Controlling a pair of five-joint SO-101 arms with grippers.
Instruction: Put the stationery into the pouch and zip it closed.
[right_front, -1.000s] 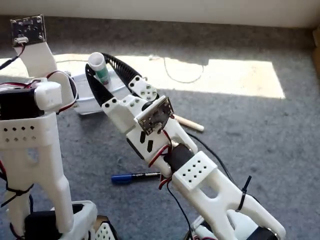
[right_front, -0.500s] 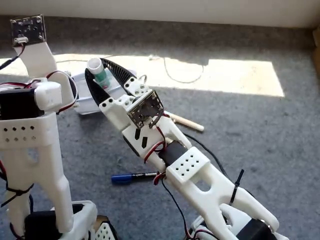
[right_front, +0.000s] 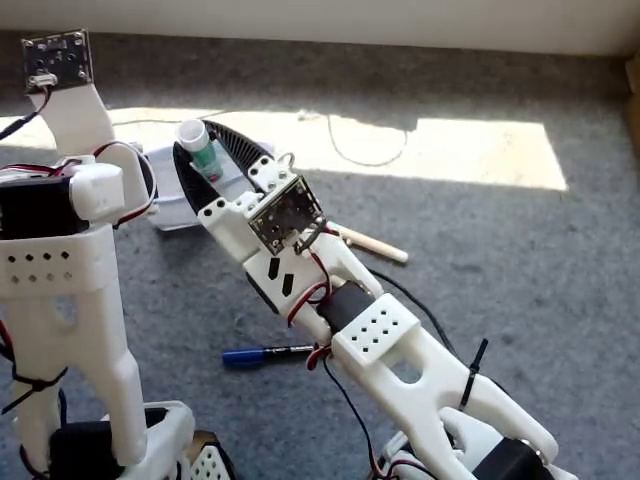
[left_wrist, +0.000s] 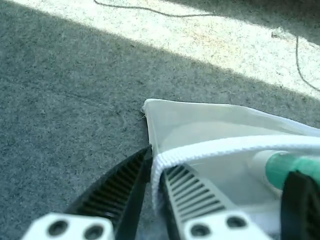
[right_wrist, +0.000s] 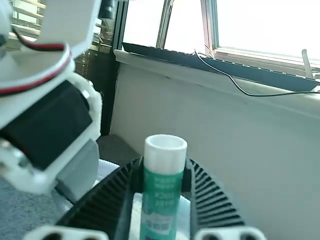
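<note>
Right end effector (right_front: 196, 136) had slid slightly toward 7 o'clock in high view, wrist rolled. Its fingers were closed around glue stick (right_front: 203, 153), cap up, long axis 11-to-5 o'clock. Pouch (right_front: 178, 208) lay just beneath, toward 6 o'clock. Left end effector (left_wrist: 156, 164) was pinched on pouch rim.

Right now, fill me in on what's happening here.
The left hand pinches the rim of the white pouch, which is open. The right hand grips a green glue stick at the pouch's mouth. A blue pen and a wooden stick lie on the grey carpet, not yet packed.
</note>
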